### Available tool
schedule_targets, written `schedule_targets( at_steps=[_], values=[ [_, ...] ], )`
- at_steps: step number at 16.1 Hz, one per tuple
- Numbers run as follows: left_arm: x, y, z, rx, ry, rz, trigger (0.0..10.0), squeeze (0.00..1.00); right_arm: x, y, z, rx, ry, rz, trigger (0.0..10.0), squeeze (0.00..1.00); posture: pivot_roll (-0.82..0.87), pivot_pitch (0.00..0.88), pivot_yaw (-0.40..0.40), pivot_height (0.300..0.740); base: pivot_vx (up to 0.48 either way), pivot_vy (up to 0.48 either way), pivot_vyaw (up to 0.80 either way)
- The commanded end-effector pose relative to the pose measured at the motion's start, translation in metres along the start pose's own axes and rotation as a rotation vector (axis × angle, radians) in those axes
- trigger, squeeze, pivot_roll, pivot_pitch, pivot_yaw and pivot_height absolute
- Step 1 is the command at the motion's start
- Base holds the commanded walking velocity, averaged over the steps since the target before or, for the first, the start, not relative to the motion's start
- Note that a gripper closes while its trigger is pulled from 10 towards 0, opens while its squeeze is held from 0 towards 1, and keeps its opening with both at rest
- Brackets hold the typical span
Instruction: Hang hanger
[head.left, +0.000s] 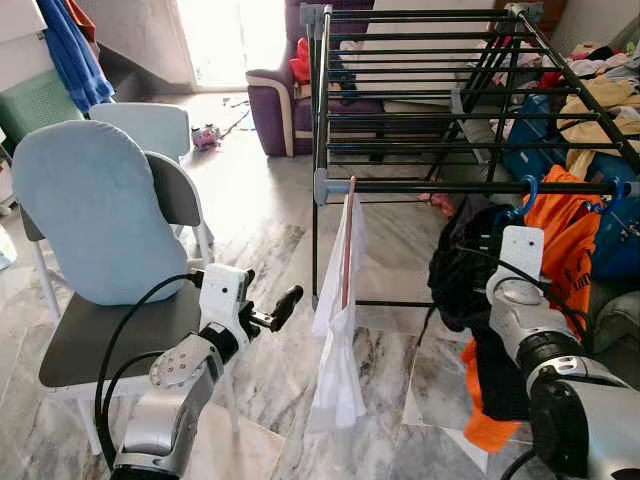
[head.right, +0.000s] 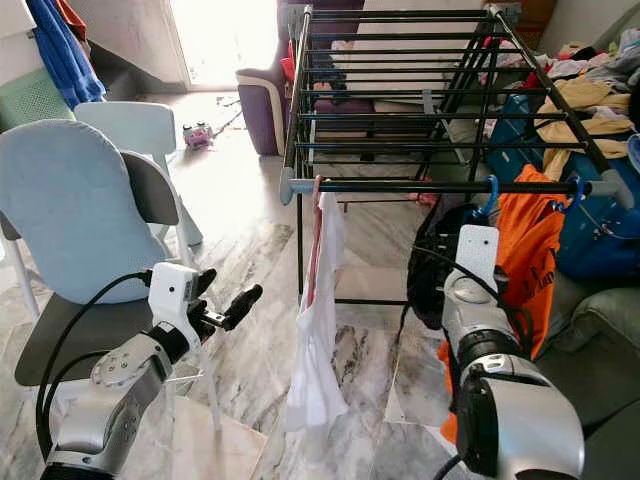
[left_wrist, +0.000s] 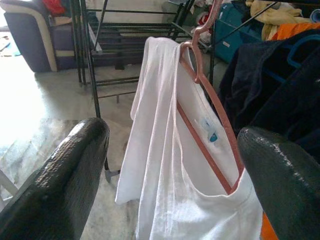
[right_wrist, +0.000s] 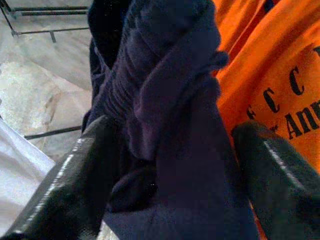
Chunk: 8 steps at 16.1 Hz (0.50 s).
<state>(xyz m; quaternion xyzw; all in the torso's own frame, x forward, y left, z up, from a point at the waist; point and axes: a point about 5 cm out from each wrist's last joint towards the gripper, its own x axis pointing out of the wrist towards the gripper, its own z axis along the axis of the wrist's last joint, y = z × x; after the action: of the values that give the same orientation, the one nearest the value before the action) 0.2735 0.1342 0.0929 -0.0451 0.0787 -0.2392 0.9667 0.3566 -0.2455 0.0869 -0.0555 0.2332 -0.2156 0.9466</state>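
A pink hanger (head.left: 348, 240) carrying a white garment (head.left: 335, 340) hangs by its hook from the front rail (head.left: 440, 187) of a black drying rack. My left gripper (head.left: 268, 300) is open, a short way left of the garment and apart from it; in the left wrist view the pink hanger (left_wrist: 210, 105) sits between its fingers (left_wrist: 75, 165). A dark navy garment (head.left: 465, 270) and an orange shirt (head.left: 560, 240) hang from blue hangers (head.left: 527, 190) on the same rail. My right gripper (right_wrist: 172, 132) is open, its fingers either side of the navy garment (right_wrist: 170, 90).
A chair with a light blue cushion (head.left: 95, 220) stands close on the left beside my left arm. A purple armchair (head.left: 275, 110) stands behind the rack. Piled clothes (head.left: 600, 100) and a blue bag (head.left: 615, 240) crowd the right side. Marble floor (head.left: 260, 230) lies open between chair and rack.
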Motion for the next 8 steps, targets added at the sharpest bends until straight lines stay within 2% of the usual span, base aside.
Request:
schedule_targets(
  at_steps=[1,8],
  values=[
    [-0.0014,-0.0005,0.0005,0.021,0.009,-0.011,10.0,0.0,0.001,-0.0031,-0.0002,0.013,0.02,-0.001,0.0,0.0,-0.08,0.0,0.016,0.74,0.0,0.0,0.0],
    [-0.0016,-0.0029,-0.0015,0.03,0.019,-0.019,10.0,0.0,0.0011,-0.0051,-0.0087,0.039,0.046,0.012,0.0,0.0,-0.07,0.0,0.02,0.74,0.0,0.0,0.0]
  ],
)
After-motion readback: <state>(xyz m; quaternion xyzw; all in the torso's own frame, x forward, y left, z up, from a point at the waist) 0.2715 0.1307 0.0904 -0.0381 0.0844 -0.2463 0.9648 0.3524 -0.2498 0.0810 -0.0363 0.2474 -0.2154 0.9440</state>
